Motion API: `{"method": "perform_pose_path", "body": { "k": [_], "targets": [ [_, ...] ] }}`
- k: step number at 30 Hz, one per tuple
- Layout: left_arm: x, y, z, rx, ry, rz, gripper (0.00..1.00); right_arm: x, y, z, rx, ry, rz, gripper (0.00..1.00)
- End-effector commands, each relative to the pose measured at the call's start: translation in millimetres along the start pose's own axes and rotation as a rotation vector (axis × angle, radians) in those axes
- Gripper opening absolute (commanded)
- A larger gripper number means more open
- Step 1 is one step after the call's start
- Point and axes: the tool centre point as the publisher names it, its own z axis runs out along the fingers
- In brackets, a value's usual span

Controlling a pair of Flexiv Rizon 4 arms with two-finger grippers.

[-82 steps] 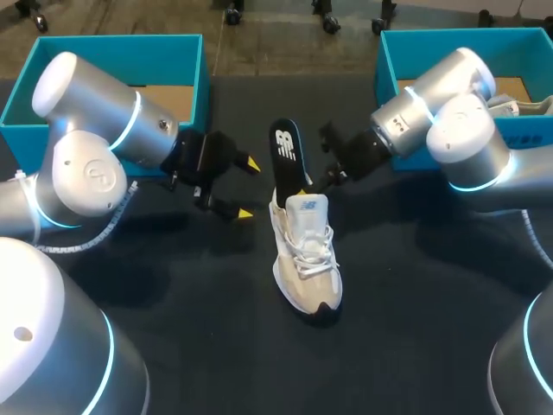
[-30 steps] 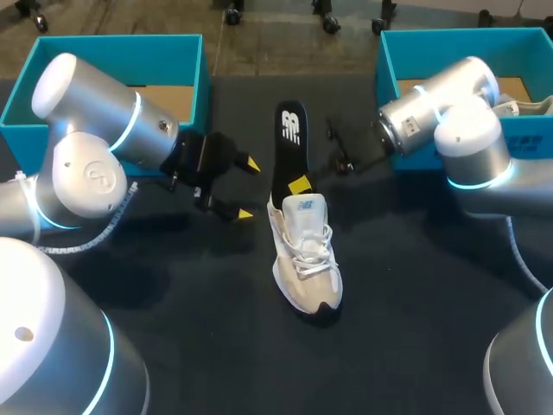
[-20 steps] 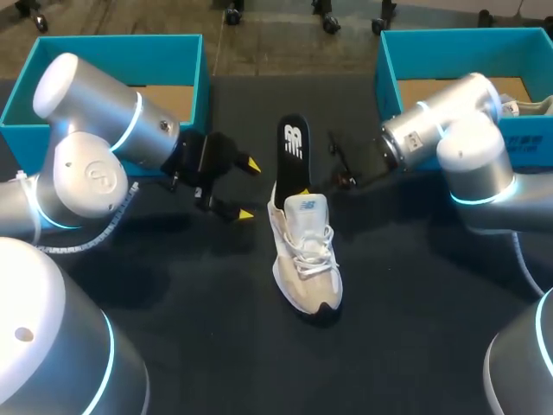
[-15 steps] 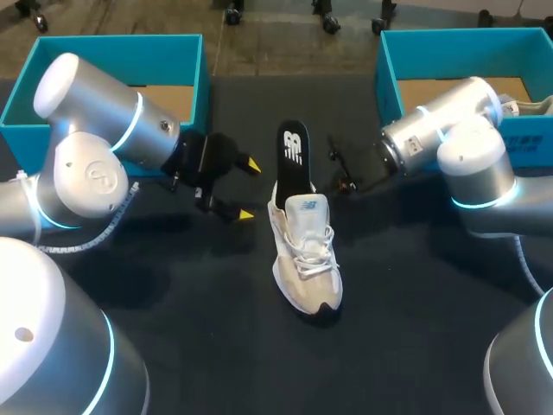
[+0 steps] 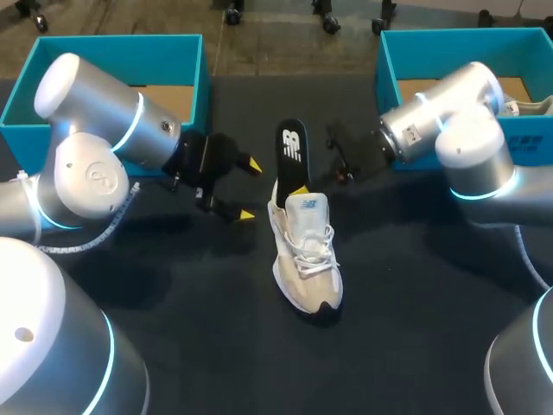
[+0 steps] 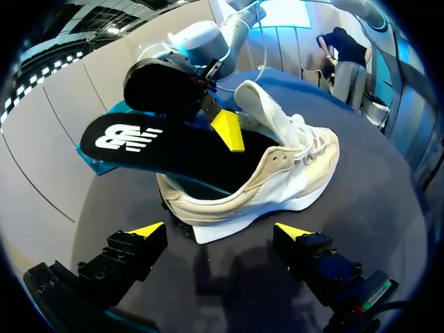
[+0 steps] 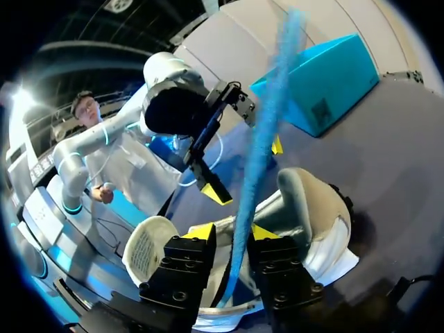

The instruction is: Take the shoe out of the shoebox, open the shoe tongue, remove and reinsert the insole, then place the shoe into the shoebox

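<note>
Insole (image 5: 291, 149) juts from the shoe (image 5: 308, 259), its edge between slightly open right jaws; left jaws gape clear alongside.

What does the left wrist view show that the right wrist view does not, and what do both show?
Only the left wrist view: the white logo on the black foam insole and the laces of the cream fabric sneaker. Only the right wrist view: both fingers of the right claw parted around the insole's edge. Both: sneaker, insole, and the open left claw.
</note>
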Motion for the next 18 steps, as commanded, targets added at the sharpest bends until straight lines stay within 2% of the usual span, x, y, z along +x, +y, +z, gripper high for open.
{"method": "perform_pose_path", "body": {
  "k": [1, 3, 4, 5, 10, 18],
  "targets": [
    [2.4, -1, -2, -0.002, -0.007, 0.001, 1.00, -2.1, 4.1, -1, 0.011, 0.001, -0.006, 0.29],
    [2.5, -1, -3, -0.003, -0.008, 0.001, 1.00, -3.3, 6.4, -1, 0.012, 0.007, -0.010, 0.29],
    [2.6, -1, -3, -0.005, -0.009, 0.002, 1.00, -7.2, 5.5, 1, 0.016, 0.019, -0.007, 0.03],
    [2.6, -1, -3, -0.005, -0.009, 0.002, 1.00, -8.2, 4.7, 1, 0.017, 0.022, -0.005, 0.00],
    [3.5, -2, -3, -0.006, -0.008, 0.006, 1.00, -9.3, -5.8, 5, 0.037, 0.047, 0.033, 0.00],
    [4.4, -3, -1, -0.004, -0.005, 0.006, 1.00, 5.2, -24.8, 8, 0.068, 0.066, 0.106, 0.00]
  ]
}}
